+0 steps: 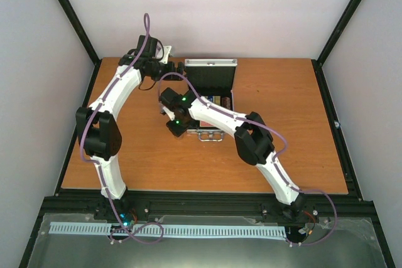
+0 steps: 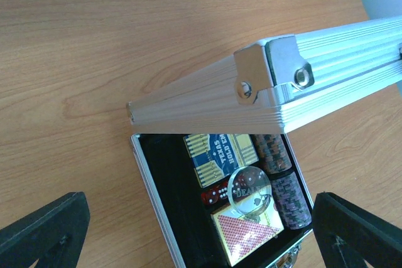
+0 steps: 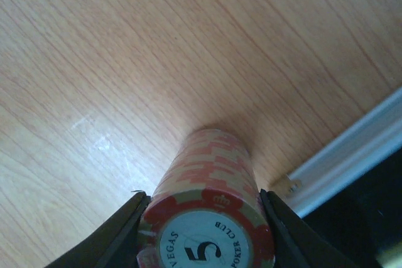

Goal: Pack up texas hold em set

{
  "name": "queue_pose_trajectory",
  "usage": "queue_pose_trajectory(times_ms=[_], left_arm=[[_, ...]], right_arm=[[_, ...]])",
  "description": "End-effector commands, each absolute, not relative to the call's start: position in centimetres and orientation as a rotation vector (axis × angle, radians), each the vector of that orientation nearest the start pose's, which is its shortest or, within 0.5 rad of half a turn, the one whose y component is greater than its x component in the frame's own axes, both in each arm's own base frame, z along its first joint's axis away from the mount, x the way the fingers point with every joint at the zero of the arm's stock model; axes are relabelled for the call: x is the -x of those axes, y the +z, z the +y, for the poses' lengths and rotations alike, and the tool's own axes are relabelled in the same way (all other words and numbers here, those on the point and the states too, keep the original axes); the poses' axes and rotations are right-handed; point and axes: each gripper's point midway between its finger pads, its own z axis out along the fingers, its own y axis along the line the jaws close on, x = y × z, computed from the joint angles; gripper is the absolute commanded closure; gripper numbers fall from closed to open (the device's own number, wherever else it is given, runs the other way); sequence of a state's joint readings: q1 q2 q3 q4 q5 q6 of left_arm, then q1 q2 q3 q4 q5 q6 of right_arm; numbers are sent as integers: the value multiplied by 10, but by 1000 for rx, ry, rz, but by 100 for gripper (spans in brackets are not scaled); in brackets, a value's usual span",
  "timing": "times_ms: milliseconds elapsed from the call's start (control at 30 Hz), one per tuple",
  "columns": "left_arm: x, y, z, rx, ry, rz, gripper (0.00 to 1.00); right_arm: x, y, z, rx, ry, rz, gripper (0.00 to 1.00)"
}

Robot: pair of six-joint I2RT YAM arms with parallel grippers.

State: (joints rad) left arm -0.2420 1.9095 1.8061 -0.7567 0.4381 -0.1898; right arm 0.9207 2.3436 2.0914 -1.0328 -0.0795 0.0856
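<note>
The silver aluminium case (image 1: 211, 64) stands open at the back middle of the table. In the left wrist view its lid (image 2: 264, 101) is tilted over the black-lined base (image 2: 164, 199). The base holds a blue card deck (image 2: 217, 155), a red deck (image 2: 248, 233), red dice (image 2: 215, 195), a clear dealer disc (image 2: 250, 187) and dark chip stacks (image 2: 282, 180). My left gripper (image 2: 200, 230) is open and empty above the case; it also shows beside the lid's left end (image 1: 179, 67). My right gripper (image 3: 204, 218) is shut on a red chip stack (image 3: 210, 174) over the table, left of the case rim (image 3: 345, 155).
The wooden table (image 1: 301, 130) has a black frame rail along its near edge (image 1: 201, 205). The right arm's forearm (image 1: 213, 114) crosses over the case's front. White walls close in the sides and back.
</note>
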Motion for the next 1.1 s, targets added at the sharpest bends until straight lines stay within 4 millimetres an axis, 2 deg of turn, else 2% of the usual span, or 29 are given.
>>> queue_pose_trajectory(times_ms=[0,67,167,267,533,733,1067], left_arm=[[-473,247,-189,-277,-734,2376,0],[-473,246,-189,-277,-735,2378,0],[-473,246,-189,-277,-735,2378,0],[-473,244,-190,-277,-738,2382,0],[-472,234,-188,-270,-730,2401,0],[-473,232,-188,-269,-725,2407,0],[-476,219,-188,-266,-715,2436,0]], right_arm=[[-318,141,418,1110,306,2505,89],[-321,155,406,1078,271,2477,89],[-334,168,391,1018,183,2425,89],[-350,171,381,984,118,2383,89],[-395,138,373,985,-24,2269,90],[-428,135,367,920,-35,2215,90],[-455,117,362,877,27,2227,90]])
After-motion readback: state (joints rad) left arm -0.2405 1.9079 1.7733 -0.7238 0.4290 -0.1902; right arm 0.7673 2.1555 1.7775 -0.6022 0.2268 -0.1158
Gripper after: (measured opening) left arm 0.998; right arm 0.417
